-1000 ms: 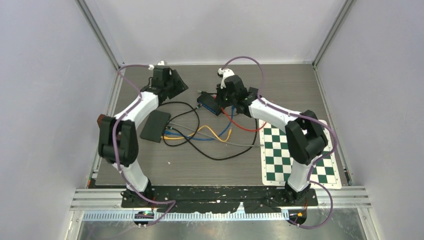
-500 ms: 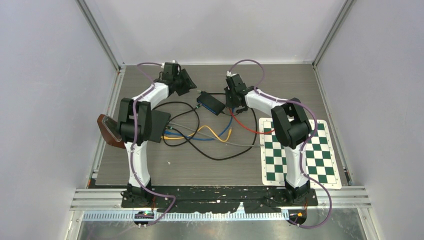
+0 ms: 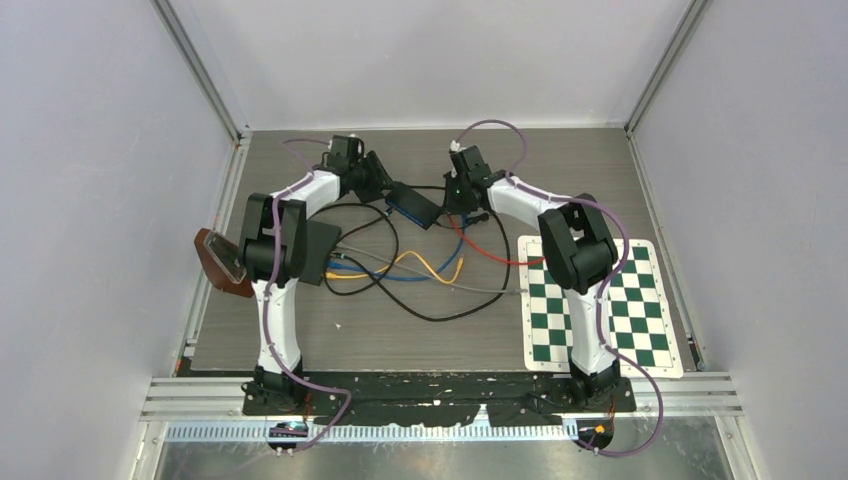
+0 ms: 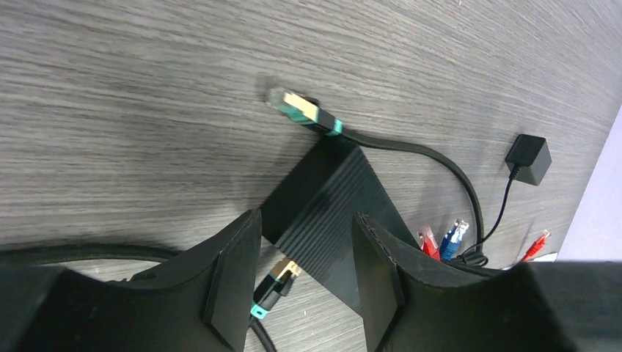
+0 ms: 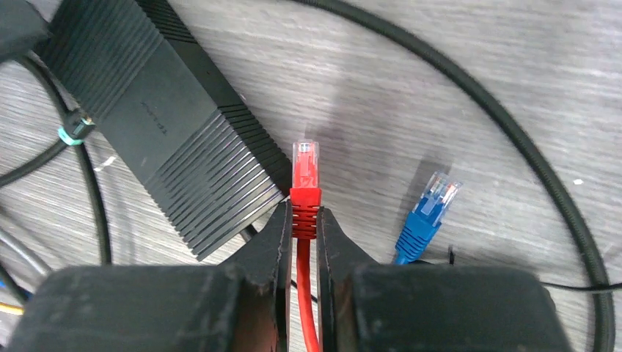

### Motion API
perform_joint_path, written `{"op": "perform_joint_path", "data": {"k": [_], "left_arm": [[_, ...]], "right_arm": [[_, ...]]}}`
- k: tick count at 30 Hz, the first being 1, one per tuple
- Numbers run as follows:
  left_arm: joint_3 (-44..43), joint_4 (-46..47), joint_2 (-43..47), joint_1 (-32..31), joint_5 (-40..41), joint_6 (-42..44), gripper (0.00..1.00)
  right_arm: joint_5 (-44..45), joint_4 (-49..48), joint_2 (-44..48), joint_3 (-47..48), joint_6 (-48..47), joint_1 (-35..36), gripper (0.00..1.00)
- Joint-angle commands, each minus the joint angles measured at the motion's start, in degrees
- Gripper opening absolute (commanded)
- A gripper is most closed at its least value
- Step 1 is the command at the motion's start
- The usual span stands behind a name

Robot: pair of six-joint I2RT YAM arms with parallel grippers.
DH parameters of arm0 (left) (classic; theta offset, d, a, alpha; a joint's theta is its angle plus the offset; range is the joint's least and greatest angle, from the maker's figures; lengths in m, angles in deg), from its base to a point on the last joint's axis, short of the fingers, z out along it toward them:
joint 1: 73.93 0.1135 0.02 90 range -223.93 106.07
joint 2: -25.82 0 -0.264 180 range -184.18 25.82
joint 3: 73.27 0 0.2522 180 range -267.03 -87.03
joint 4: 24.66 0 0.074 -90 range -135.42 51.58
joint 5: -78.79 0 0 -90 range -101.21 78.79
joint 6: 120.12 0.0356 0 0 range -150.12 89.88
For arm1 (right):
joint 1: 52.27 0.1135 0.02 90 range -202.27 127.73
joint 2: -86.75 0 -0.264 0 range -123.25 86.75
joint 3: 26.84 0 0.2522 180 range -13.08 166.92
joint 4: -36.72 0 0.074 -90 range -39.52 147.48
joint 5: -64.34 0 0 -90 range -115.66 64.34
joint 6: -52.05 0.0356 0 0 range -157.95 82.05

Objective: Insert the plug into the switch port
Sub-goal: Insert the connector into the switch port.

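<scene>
The switch (image 3: pixel 415 203) is a black ribbed box lying at an angle at the back middle of the table. My right gripper (image 3: pixel 456 193) is just right of it, shut on the red plug (image 5: pixel 305 172). The plug's clear tip points past the switch's (image 5: pixel 169 125) ribbed corner without touching it. My left gripper (image 3: pixel 378 176) is at the switch's left end. Its jaws (image 4: pixel 304 275) stand open astride a corner of the switch (image 4: pixel 330 198), with a gap on the left side. The switch ports are hidden.
A loose blue plug (image 5: pixel 429 209) lies right of the red one. Black gold-tipped plugs (image 4: pixel 304 110) (image 4: pixel 275 282) lie by the switch. Tangled cables (image 3: pixel 420 265), a flat black box (image 3: pixel 318 245), a checkered mat (image 3: pixel 600 300) and a brown object (image 3: pixel 222 262) surround the middle.
My left gripper moved right and now straddles the switch's left end. My right arm moved down, holding the red plug by the switch's right side. The switch turned slightly.
</scene>
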Motion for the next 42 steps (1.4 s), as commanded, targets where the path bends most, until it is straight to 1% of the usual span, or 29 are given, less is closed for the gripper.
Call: {"op": "perform_joint_path", "data": {"k": [1, 8, 12, 13, 16, 19, 23, 24, 25, 26, 27, 29, 31, 35, 42], "left_arm": [[0.8, 1.3, 0.7, 0.1, -3.7, 0.1, 0.51], [6.9, 2.7, 4.3, -0.4, -4.2, -0.8, 0.50], [11.0, 4.7, 6.8, -0.8, -4.3, -2.3, 0.49], [11.8, 5.0, 7.3, -0.9, -4.5, -2.6, 0.49], [13.9, 5.7, 9.9, -1.0, -4.2, -3.1, 0.48], [14.8, 5.3, 12.4, -1.0, -1.1, -1.5, 0.48], [8.9, -1.1, 12.2, -1.0, 4.5, 4.5, 0.49], [7.7, -2.0, 11.9, -1.0, 5.7, 5.6, 0.49], [6.5, -2.6, 11.5, -1.0, 6.9, 6.2, 0.49], [5.3, -3.2, 10.9, -1.0, 8.0, 6.9, 0.50], [3.5, -4.2, 9.6, -1.0, 8.6, 7.5, 0.50], [-1.7, -6.7, 6.8, -1.0, 8.8, 8.7, 0.50], [-5.9, -9.4, 4.0, -0.9, 8.3, 9.5, 0.50], [-9.2, -10.4, 0.5, -0.9, 6.4, 9.8, 0.50], [-10.0, -11.1, -2.7, -0.9, 4.5, 10.2, 0.50]], "right_arm": [[-4.3, -4.6, -1.0, 6.7, 2.0, 0.2, 0.05], [-5.6, -3.2, -8.9, 16.4, 1.8, 0.2, 0.05], [-5.6, 0.0, -14.3, 26.6, -1.2, 0.2, 0.05], [-5.6, 1.2, -16.1, 30.6, -2.0, 0.1, 0.05], [-3.8, 2.7, -17.5, 36.4, -6.5, -0.5, 0.05], [-2.4, 3.7, -15.3, 37.2, -9.7, -1.5, 0.05], [1.4, 10.5, -10.3, 35.7, -11.3, -1.7, 0.05], [1.8, 12.9, -8.1, 33.7, -11.2, -1.7, 0.05], [4.2, 13.7, -7.0, 32.2, -10.6, -1.7, 0.05], [4.6, 13.7, -4.2, 28.0, -10.1, -1.7, 0.05], [4.5, 12.2, -2.7, 22.9, -8.9, -1.7, 0.05], [3.4, 9.5, 1.9, 16.2, -6.8, -1.7, 0.05], [3.2, 8.4, 3.3, 12.0, -5.0, -1.8, 0.05], [-0.1, 6.6, 3.4, 7.5, -2.2, -1.7, 0.05], [-4.1, 2.0, 1.7, 3.6, 3.1, -1.3, 0.05]]}}
